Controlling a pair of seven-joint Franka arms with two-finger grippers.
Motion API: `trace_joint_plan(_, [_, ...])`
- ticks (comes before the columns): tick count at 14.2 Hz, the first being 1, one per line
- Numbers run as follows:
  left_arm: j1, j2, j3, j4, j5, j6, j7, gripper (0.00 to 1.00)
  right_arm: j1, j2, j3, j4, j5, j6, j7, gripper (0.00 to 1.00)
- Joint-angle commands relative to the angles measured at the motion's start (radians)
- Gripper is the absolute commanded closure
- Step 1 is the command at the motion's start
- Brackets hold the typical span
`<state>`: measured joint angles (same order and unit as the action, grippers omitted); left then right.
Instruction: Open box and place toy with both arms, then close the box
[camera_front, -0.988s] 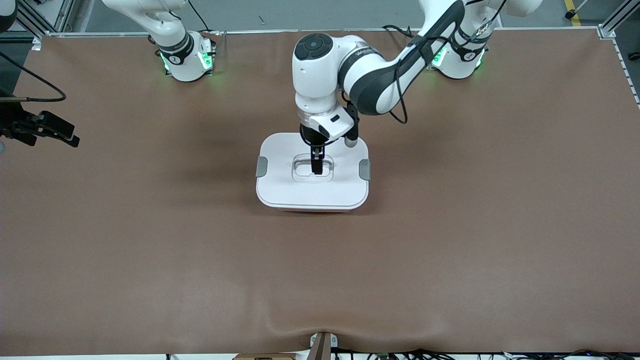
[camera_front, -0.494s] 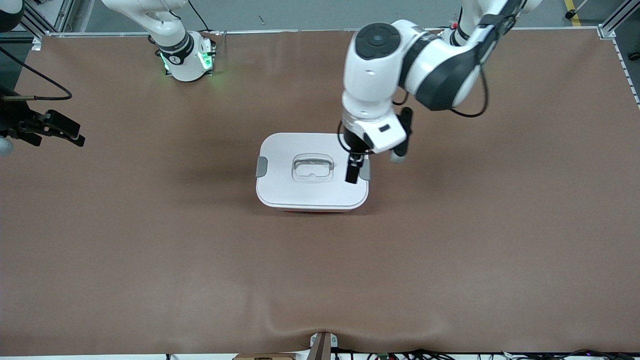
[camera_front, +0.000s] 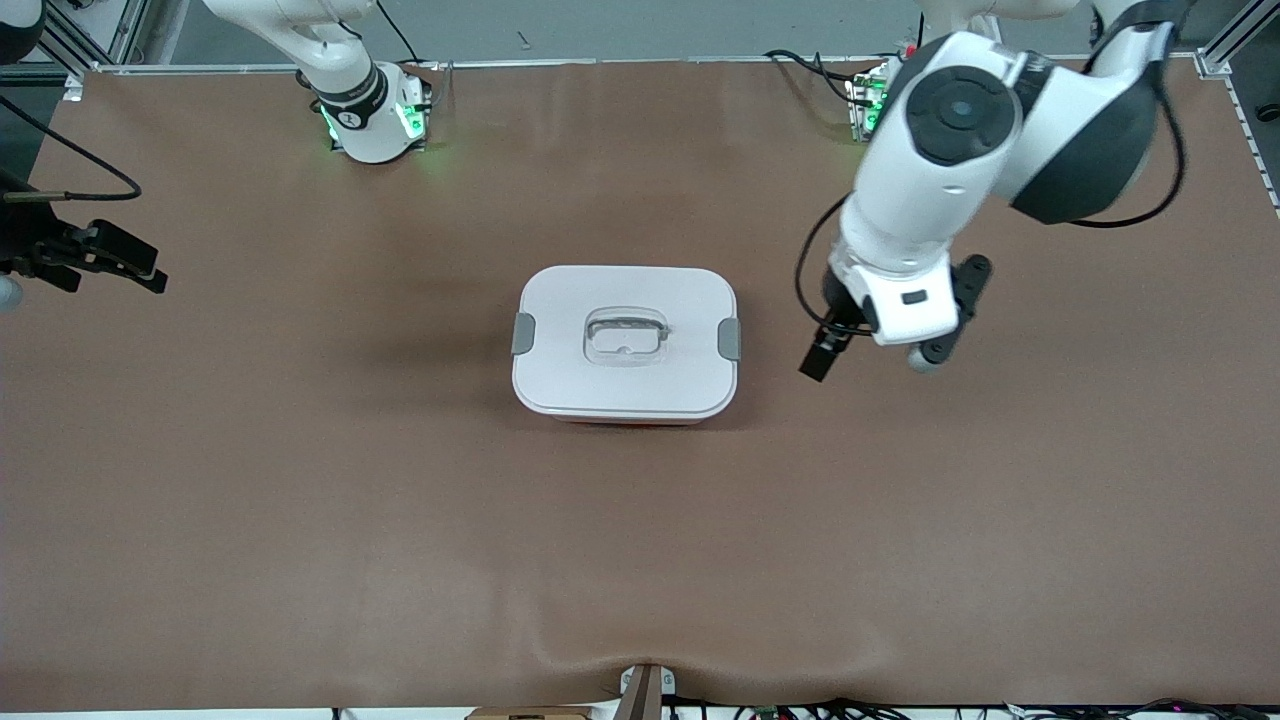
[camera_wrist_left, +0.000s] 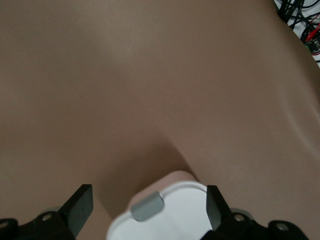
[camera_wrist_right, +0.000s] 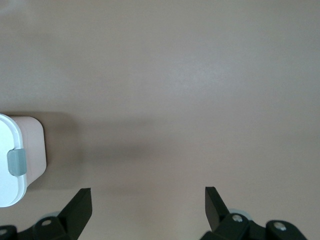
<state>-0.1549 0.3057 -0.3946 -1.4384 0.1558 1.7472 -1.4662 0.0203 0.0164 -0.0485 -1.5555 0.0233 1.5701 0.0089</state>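
Note:
The pale pink box (camera_front: 625, 345) stands shut at the table's middle, its white lid on, with a grey clip (camera_front: 729, 339) at each end and a clear handle (camera_front: 625, 335) lying in its recess. My left gripper (camera_front: 822, 356) is open and empty in the air over bare table, beside the box toward the left arm's end. The left wrist view shows the box corner (camera_wrist_left: 172, 220) and one clip (camera_wrist_left: 147, 206) between its fingers. My right gripper (camera_front: 140, 272) is open and empty, waiting at the right arm's end; its wrist view shows the box (camera_wrist_right: 20, 160). The toy is out of view.
The brown mat (camera_front: 640, 540) covers the table. Both arm bases stand along the edge farthest from the front camera. Cables and a small mount (camera_front: 645, 690) sit at the edge nearest the camera.
My left gripper has risen off the lid's handle and swung away toward the left arm's end. The box stays shut and in place. The right gripper has barely moved.

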Motion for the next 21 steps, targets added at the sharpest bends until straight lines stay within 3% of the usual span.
trace_joint_plan(1, [0.053,-0.049,-0.009,-0.008,-0.021,-0.070,0.209,0.00,0.000,-0.010,-0.002,0.002,0.009,-0.010,-0.007,0.00])
trace_joint_plan(6, [0.172,-0.089,-0.010,-0.007,-0.082,-0.138,0.529,0.00,0.006,-0.007,0.001,0.003,0.015,-0.004,-0.006,0.00])
trace_joint_plan(9, [0.170,-0.135,0.019,-0.010,-0.084,-0.163,0.676,0.00,0.006,-0.007,0.003,0.003,0.015,-0.010,-0.007,0.00])
trace_joint_plan(13, [0.088,-0.191,0.169,-0.014,-0.084,-0.230,0.886,0.00,0.020,-0.009,0.003,0.003,0.015,-0.018,-0.001,0.00])
trace_joint_plan(18, [0.089,-0.253,0.263,-0.026,-0.088,-0.308,1.167,0.00,0.018,-0.009,0.001,0.003,0.015,-0.015,-0.007,0.00])
trace_joint_plan(21, [0.095,-0.316,0.341,-0.080,-0.155,-0.324,1.306,0.00,0.009,-0.006,-0.002,0.003,0.015,0.004,-0.009,0.00])
